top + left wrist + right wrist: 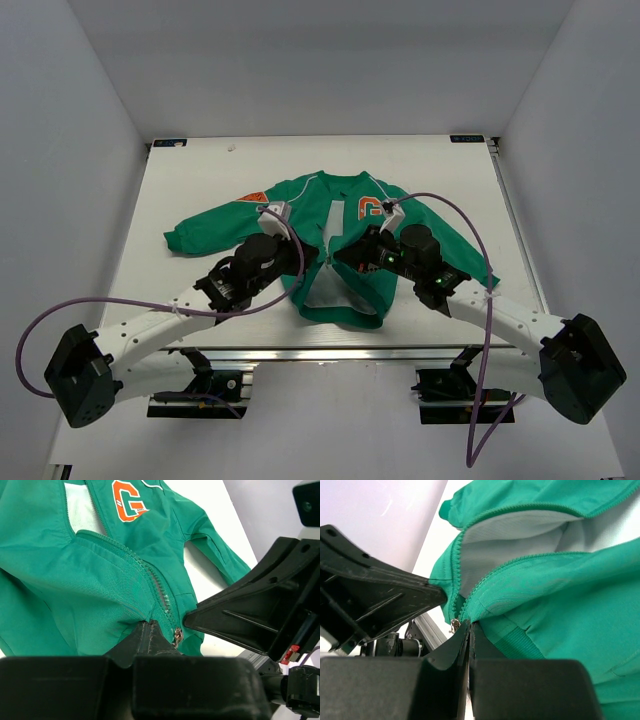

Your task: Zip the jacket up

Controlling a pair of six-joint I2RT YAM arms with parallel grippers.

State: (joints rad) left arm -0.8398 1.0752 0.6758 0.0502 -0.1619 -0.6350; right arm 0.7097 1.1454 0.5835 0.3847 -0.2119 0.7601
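Note:
The green jacket (340,215) lies face up on the table, its front open over pale grey lining (322,292) and an orange G (368,208) on the chest. My left gripper (300,262) is shut on green fabric (100,605) beside the zipper teeth (150,575), with the metal slider (176,637) just right of its tips. My right gripper (346,255) is shut on the other front edge (520,580) just above the ribbed hem (512,642); the slider (454,625) hangs just left of its fingertips. The two grippers nearly touch.
The jacket's sleeves spread left (195,235) and right (460,245). White walls enclose the table (200,180) on three sides. A metal rail (330,352) runs along the near edge. Purple cables (470,240) loop off both arms.

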